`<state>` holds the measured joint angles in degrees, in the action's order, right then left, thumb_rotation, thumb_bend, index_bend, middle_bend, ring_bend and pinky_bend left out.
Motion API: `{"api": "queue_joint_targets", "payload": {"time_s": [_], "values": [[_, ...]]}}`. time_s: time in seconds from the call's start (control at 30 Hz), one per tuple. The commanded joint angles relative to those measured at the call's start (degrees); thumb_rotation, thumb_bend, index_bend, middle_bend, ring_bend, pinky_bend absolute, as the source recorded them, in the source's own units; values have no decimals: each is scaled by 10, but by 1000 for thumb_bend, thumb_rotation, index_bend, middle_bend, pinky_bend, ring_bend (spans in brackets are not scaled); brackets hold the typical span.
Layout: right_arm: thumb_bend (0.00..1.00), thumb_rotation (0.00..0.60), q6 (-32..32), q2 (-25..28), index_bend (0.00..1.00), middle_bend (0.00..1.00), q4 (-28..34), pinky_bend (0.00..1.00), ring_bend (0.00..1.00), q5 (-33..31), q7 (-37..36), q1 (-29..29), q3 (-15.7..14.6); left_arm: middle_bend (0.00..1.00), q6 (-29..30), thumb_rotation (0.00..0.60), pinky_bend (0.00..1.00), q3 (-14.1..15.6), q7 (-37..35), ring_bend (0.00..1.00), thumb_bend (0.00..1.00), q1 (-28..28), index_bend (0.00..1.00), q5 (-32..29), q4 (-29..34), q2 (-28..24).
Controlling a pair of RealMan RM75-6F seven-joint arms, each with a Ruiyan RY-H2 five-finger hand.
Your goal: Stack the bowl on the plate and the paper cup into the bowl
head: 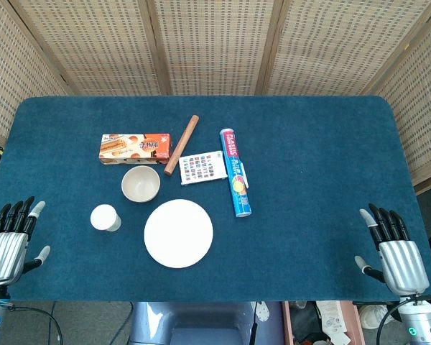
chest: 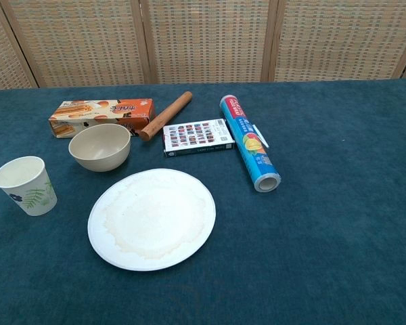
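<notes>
A: From the head view, wicker screens stand behind a table (head: 323, 144) covered in blue cloth. What's on it?

B: Towards the left half: the bowl (head: 141, 184), the paper cup (head: 105, 218) nearer the left edge, and the plate (head: 178, 233) close to the front edge. None touch. Behind them lie a snack box (head: 135, 147), a wooden stick (head: 182, 144), a card pack (head: 202, 167) and a foil roll (head: 235, 172).

A: And the hands?

B: The left hand (head: 7, 241) sits at the front-left corner, the right hand (head: 395, 253) at the front-right. Both have fingers spread and hold nothing, as far as this angle shows.

A: The chest view?

B: No hands there. The bowl (chest: 100, 146) stands upright just behind the plate (chest: 151, 218), the paper cup (chest: 26, 185) by the left edge.

A: So which step?

B: None begun, I'd judge. The left hand is nearer; it likely needs to reach in and grip the bowl's rim.
</notes>
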<state>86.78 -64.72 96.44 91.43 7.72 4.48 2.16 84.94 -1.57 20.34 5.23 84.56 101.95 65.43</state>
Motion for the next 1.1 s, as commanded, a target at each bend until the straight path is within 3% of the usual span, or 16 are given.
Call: {"api": "queue_joint_targets", "payload": {"time_s": [0.03,0.7,1.1], "values": [[201,600,-2,0,33,0,0,0,0,-1,1,1,0,0,-1,600,0,-1,0,0,256,1,72,-1,0,0],[201,600,2,4,33,0,3,0,0,-1,-6,-2,0,0,-13,600,0,-8,26,0,256,10,104,-16,24,4],[201,600,6,9,33,0,2,0,0,-2,-22,-4,1,0,-80,600,0,-73,129,0,256,86,175,-103,91,15]]}}
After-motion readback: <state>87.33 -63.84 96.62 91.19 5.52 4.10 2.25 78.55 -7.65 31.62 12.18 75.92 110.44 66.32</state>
